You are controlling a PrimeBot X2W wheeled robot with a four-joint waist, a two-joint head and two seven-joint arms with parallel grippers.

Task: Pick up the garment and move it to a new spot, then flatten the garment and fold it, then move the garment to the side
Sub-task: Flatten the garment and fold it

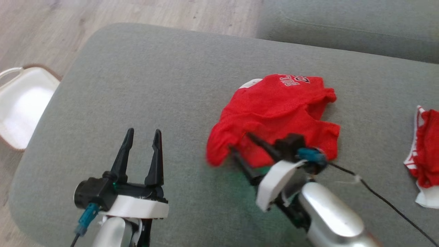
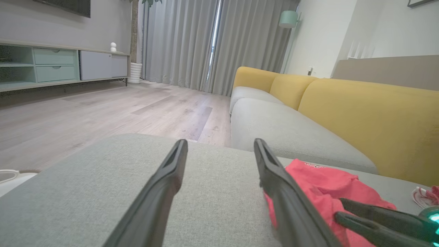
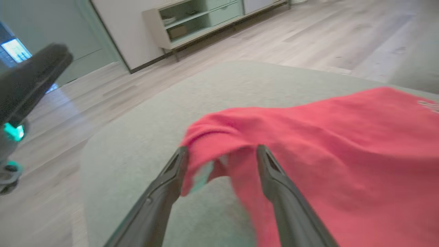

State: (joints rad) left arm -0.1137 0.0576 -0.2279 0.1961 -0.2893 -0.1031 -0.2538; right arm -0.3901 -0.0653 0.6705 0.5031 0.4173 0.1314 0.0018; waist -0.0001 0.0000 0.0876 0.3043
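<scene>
A red mesh garment (image 1: 277, 109) with white lettering lies crumpled on the grey ottoman (image 1: 154, 79). It also appears in the left wrist view (image 2: 319, 185) and the right wrist view (image 3: 325, 137). My right gripper (image 1: 241, 144) is at the garment's near left corner, open, with the drooping cloth edge loose between its spread fingers (image 3: 222, 149). My left gripper (image 1: 143, 133) hovers open over bare cushion to the left of the garment, nothing between its fingers (image 2: 220, 142).
A second red-and-white cloth (image 1: 427, 151) lies at the ottoman's right edge. A white basket (image 1: 24, 103) stands on the wooden floor to the left. A grey and yellow sofa (image 2: 360, 113) runs behind the ottoman. A black cable (image 1: 377, 195) trails from my right wrist.
</scene>
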